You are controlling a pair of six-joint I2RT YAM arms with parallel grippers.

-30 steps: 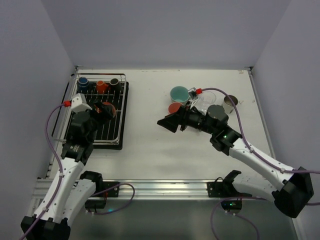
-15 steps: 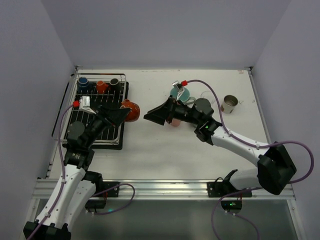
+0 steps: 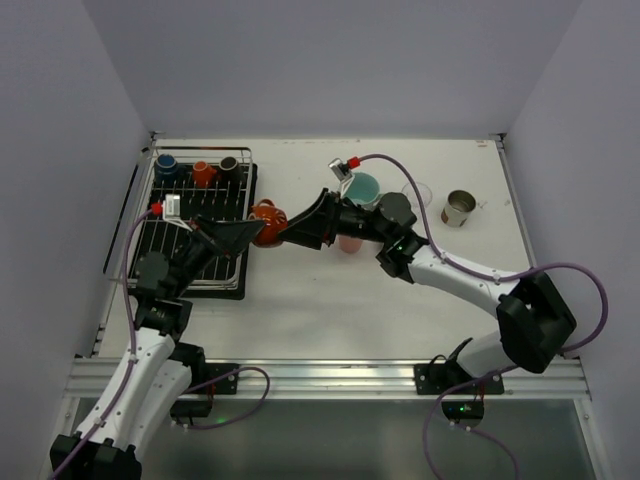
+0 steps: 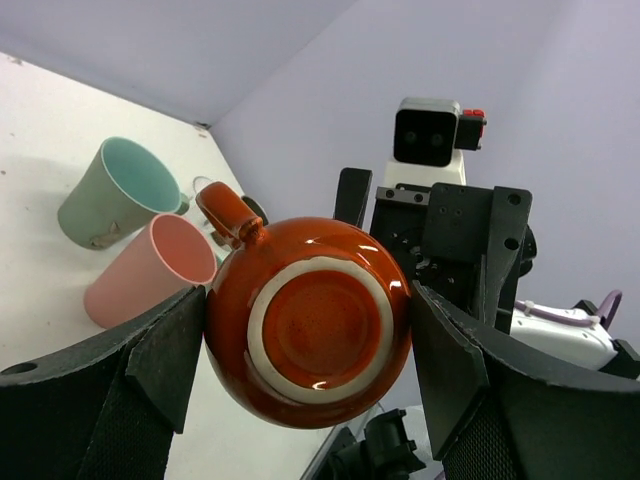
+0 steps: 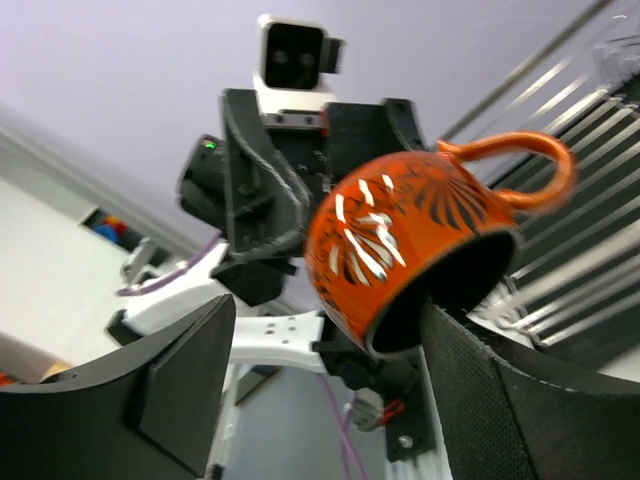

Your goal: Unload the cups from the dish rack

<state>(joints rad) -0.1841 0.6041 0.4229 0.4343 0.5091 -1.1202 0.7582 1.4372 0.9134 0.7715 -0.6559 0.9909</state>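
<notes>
My left gripper [image 3: 256, 232] is shut on a rust-orange patterned cup [image 3: 266, 221] and holds it in the air just right of the dish rack [image 3: 240, 262]. In the left wrist view the cup [image 4: 310, 320] shows its base, clamped between my fingers [image 4: 160, 350]. My right gripper [image 3: 300, 228] is open and reaches in from the right. In the right wrist view the cup [image 5: 410, 250] lies between its spread fingers [image 5: 185, 375], mouth towards them. Blue [image 3: 166, 163], orange [image 3: 201, 171] and black [image 3: 229, 165] espresso cups stand at the rack's far end.
On the table right of the rack stand a teal mug [image 3: 362, 187], a salmon tumbler [image 3: 350, 243], a clear glass [image 3: 416, 193] and a metal cup [image 3: 459, 208]. The mug [image 4: 115, 195] and tumbler [image 4: 160, 265] also show in the left wrist view. Walls close in on three sides.
My left gripper has carried the rust-orange cup from over the rack rightwards past its edge. My right arm has swung left from the unloaded cups until its open fingers reach the cup.
</notes>
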